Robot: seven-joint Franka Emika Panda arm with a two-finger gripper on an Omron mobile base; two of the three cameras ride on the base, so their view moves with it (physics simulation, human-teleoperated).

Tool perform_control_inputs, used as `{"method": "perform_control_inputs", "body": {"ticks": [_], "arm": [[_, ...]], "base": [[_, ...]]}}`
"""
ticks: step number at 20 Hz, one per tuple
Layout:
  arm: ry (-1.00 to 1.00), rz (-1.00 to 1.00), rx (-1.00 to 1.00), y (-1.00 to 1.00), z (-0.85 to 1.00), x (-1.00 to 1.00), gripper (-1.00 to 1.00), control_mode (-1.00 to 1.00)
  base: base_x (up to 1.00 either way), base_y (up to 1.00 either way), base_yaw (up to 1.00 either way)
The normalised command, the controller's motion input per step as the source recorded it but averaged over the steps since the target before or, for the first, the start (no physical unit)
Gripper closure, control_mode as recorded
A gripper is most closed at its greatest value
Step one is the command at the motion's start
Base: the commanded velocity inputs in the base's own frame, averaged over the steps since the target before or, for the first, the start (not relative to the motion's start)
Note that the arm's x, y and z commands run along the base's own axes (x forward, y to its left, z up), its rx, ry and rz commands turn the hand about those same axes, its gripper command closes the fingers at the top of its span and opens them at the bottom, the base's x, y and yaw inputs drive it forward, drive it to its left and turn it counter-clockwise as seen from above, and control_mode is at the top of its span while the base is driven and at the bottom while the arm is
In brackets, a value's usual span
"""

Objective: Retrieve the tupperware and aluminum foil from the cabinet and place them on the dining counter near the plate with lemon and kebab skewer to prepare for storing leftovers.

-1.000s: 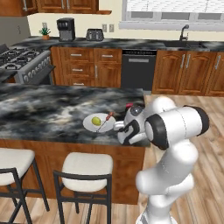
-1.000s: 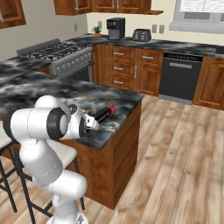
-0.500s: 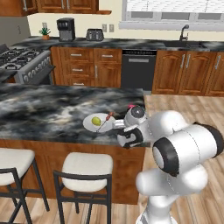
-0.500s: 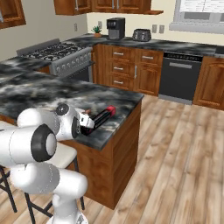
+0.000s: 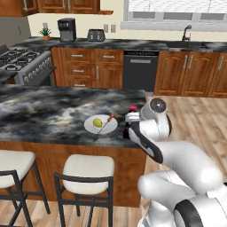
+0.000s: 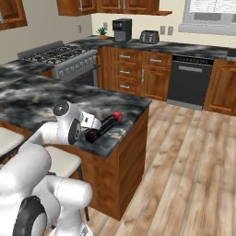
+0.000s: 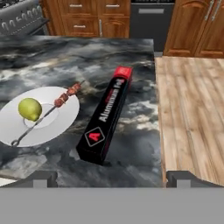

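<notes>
Hand view: aluminum foil (image 7: 107, 114) lies flat on tabletop (image 7: 131, 61) just right of plate (image 7: 37, 116), long axis running away from released, empty jaws, red end farthest.

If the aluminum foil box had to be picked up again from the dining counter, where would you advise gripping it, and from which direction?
Grip the aluminum foil at mid-length, across its narrow width, coming straight down from above. It lies flat on the dining counter, so the long sides are free and a central hold should keep it from tipping. The gripper would need care on the side facing the plate, which lies close by.
</notes>
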Motion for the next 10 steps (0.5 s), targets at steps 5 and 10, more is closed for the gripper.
{"method": "perform_control_inputs", "body": {"ticks": [5, 10], "arm": [[0.01, -0.08, 0.0, -0.27, 1.0, -0.94, -1.0, -1.0], [0.0, -0.13, 0.0, -0.52, 0.78, -0.85, -1.0, -1.0]], "base": [[0.0, 0.0, 0.0], [0.0, 0.0, 0.0]]}}
